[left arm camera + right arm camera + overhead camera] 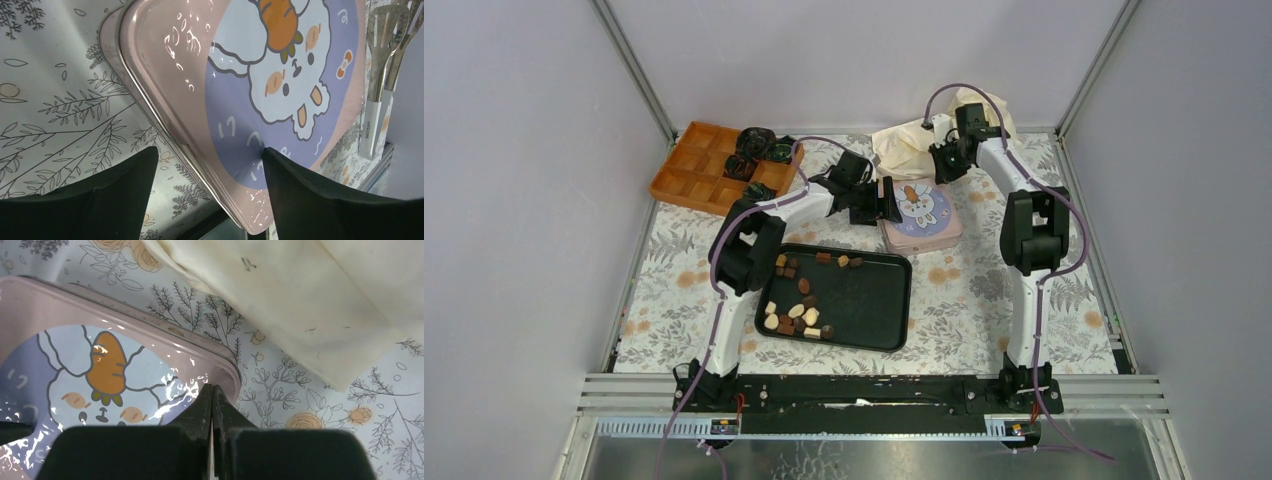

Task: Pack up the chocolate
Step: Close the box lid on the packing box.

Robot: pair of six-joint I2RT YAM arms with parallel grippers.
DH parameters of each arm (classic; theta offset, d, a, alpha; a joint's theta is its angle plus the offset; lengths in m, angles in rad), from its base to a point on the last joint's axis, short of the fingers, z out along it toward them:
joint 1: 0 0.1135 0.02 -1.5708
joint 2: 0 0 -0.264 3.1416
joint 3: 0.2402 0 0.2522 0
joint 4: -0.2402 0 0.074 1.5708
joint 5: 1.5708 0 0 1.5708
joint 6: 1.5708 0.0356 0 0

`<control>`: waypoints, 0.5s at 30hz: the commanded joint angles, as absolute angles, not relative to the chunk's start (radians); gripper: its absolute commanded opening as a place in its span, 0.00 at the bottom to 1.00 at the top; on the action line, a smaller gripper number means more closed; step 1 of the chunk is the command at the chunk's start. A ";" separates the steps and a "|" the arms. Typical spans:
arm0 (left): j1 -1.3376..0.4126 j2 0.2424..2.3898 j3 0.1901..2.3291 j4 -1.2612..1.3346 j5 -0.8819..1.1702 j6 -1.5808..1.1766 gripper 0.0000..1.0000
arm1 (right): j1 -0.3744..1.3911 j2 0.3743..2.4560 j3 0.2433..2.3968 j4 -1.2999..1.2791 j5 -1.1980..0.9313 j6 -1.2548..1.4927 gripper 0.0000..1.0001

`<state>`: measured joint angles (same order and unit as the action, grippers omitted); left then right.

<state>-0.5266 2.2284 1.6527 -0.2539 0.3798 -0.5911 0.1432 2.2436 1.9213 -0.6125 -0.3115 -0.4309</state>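
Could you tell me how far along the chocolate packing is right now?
Done: nothing visibly packed; the chocolates all lie on the black tray, and the orange divided tray shows only paper cups. In hand: the left gripper, fingers open, straddles an edge of the closed pink bunny tin; the right gripper is shut at its far edge. Left: likely opening the tin, moving every piece.

Roughly fifteen small chocolates lie on one black tray. There is one pink tin with a rabbit lid, one orange divided box, three or four crumpled dark paper cups, one cream cloth and two robot arms.
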 commanded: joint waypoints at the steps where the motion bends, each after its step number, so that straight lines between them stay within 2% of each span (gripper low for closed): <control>1: -0.519 2.271 1.646 -0.340 0.373 -0.559 0.83 | 0.138 2.316 1.927 -0.726 -0.166 -0.440 0.00; 7: -0.474 2.263 1.664 -0.291 0.424 -0.611 0.81 | 0.064 2.135 1.884 -0.681 -0.434 -0.385 0.10; 10: -0.450 2.285 1.705 -0.312 0.428 -0.618 0.72 | 0.030 2.039 1.807 -0.631 -0.434 -0.374 0.17; 15: -0.431 2.358 1.788 -0.330 0.478 -0.635 0.66 | 0.008 1.975 1.621 -0.614 -0.349 -0.411 0.16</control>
